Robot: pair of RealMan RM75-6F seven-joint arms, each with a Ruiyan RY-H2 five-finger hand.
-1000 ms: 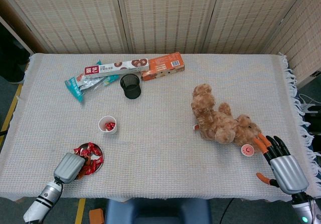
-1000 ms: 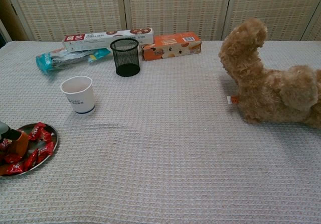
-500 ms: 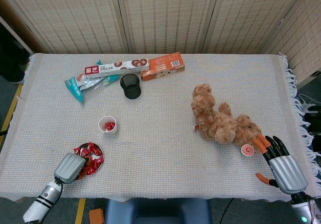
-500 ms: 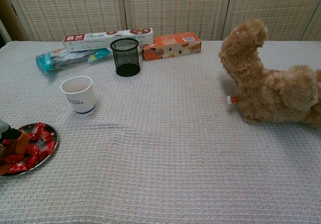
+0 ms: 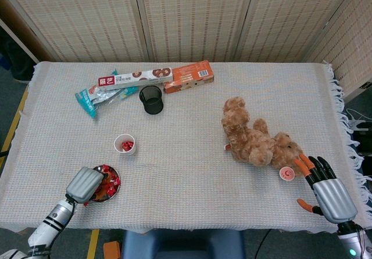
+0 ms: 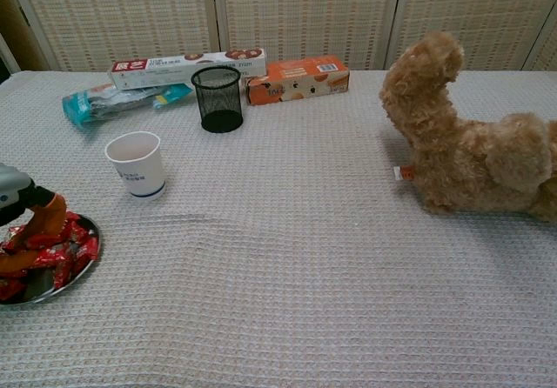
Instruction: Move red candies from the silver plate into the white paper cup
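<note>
- Left robot hand (image 5: 85,184) is down over the silver plate (image 6: 80,262), fingertips (image 6: 50,218) in among the red candies (image 6: 54,256); whether one is pinched, I cannot tell.
- The candies look light and small in crinkly wrappers, likely slippery and apt to slide on the metal. A wrapper's twisted end looks the surest place to pinch.
- The plate is shallow and sits near the surface's front edge, so a hard push could skid it or flick candies off.
- White paper cup (image 5: 125,144) stands ahead and to the right of that robot hand, a few reds already inside. It is light and tips easily, so drop from above.
- The path between plate and cup is open cloth.
- Right robot hand (image 5: 325,188) rests far across, fingers spread, holding nothing, just beside the teddy bear (image 5: 256,140).
</note>
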